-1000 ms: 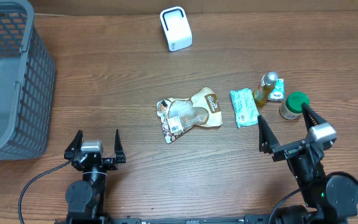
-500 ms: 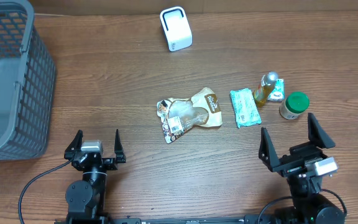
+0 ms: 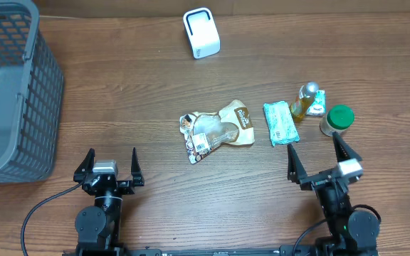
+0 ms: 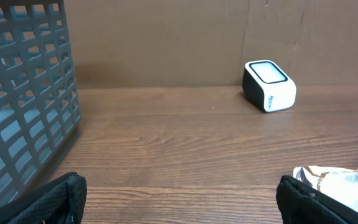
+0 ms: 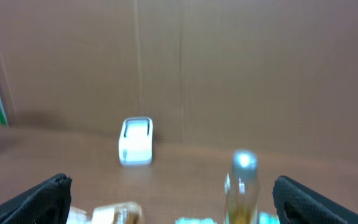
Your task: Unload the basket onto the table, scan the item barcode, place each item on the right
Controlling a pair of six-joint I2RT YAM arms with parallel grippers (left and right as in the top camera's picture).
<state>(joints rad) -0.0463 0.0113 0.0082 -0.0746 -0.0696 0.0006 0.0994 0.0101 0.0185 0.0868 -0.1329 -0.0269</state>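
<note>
A white barcode scanner (image 3: 201,33) stands at the back of the table, also visible in the left wrist view as the scanner (image 4: 270,86) and, blurred, in the right wrist view as the scanner (image 5: 135,140). Mid-table lie a crumpled brown and silver snack bag (image 3: 217,129), a teal packet (image 3: 280,123), a small amber bottle (image 3: 305,100) and a green-lidded jar (image 3: 337,119). My left gripper (image 3: 111,158) is open near the front edge, left of the bag. My right gripper (image 3: 314,151) is open just in front of the teal packet and jar, with the bottle (image 5: 243,186) ahead between its fingers. Neither holds anything.
A large grey mesh basket (image 3: 9,92) fills the left side and looms at the left of the left wrist view as the basket (image 4: 23,112). A cardboard wall closes the back. A small teal and white pack (image 3: 319,101) lies beside the bottle.
My right gripper drew back from the green-lidded jar, then swung left to face the bottle and teal packet. The left arm and all items stayed put.
</note>
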